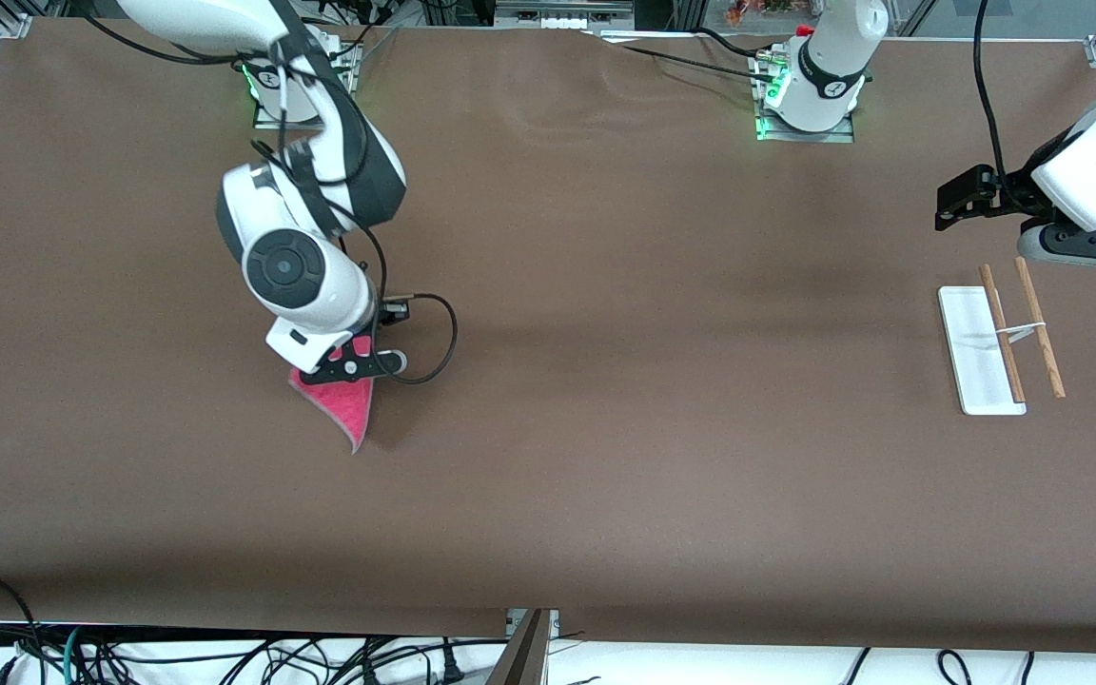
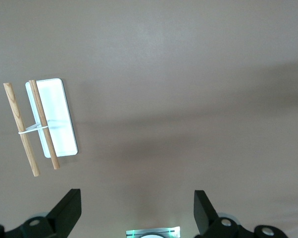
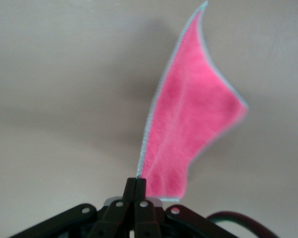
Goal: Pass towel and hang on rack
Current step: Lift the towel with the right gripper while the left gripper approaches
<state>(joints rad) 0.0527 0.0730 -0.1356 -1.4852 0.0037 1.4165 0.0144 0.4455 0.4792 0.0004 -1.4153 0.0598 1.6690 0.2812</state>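
One towel (image 3: pixel 188 134) pinched at edge by right hand (image 3: pixel 134 186), hanging over bench (image 1: pixel 605 381). Left hand (image 2: pixel 137 210) spread above one rack (image 2: pixel 45 121).

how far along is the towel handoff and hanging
Done: the right gripper is shut on the towel, pinching one edge toward the right arm's end of the table. In hand: carrying it across. Left: the handoff, since the left gripper waits open near the rack, whose rods are bare.
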